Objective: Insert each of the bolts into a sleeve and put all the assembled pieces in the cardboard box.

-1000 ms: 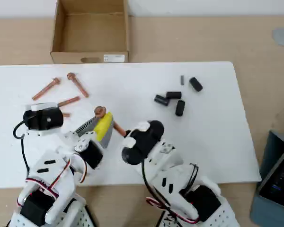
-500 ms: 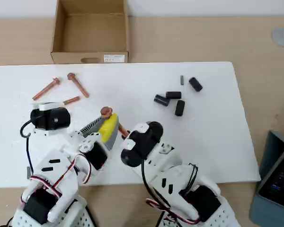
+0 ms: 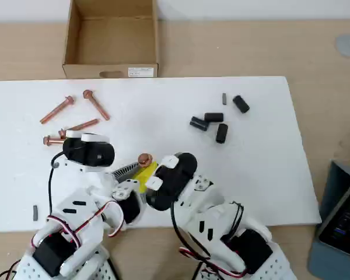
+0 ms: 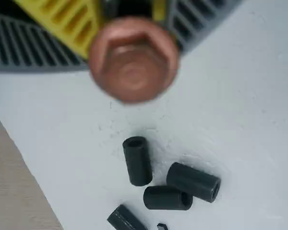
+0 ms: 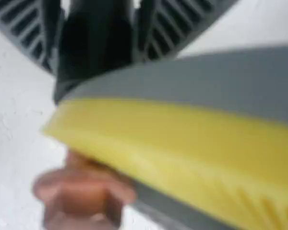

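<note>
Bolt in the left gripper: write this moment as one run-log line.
left gripper: shut on bolt | right gripper: shut on sleeve | loose sleeves: four | cardboard box: empty

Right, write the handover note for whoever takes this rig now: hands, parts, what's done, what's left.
Left hand: shut on a copper bolt, above the white mat.
Right hand: shut on a dark sleeve, close against the left hand.
On the mat: four loose bolts on the left arm's side, four loose sleeves on the right arm's side.
Cardboard box: beyond the mat, nothing in it.
Done: nothing boxed; held bolt not yet in the sleeve.
Left: join the held pair, box it, then the other four.
</note>
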Available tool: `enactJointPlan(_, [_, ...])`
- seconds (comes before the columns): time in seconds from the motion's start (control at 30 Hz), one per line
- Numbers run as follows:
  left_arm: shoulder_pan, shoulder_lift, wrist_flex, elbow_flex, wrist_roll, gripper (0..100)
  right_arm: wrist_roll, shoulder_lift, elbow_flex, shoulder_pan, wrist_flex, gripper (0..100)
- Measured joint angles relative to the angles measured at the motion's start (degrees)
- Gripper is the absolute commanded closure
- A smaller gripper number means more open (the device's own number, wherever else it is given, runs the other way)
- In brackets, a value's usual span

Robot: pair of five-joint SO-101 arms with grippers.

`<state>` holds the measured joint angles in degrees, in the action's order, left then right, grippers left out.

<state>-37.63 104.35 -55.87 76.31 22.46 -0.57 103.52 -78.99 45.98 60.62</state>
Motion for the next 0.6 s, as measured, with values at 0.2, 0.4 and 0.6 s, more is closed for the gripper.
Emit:
enactJointPlan(0.2, [0.5,0.0,-0.4,0.2,-0.3,79,0.0,-0.1,0.0,-0.4,0.0,98.9])
enactJointPlan(0.4, [5.4,-0.1,-0.9,0.4,-3.4,79,0.1,-0.1,0.2,-0.4,-0.1,98.9])
enactJointPlan(0.6, [9.7,-0.4,-0.9,-1.7,-7.0,79,0.1,-0.1,0.3,-0.3,-0.2,98.9])
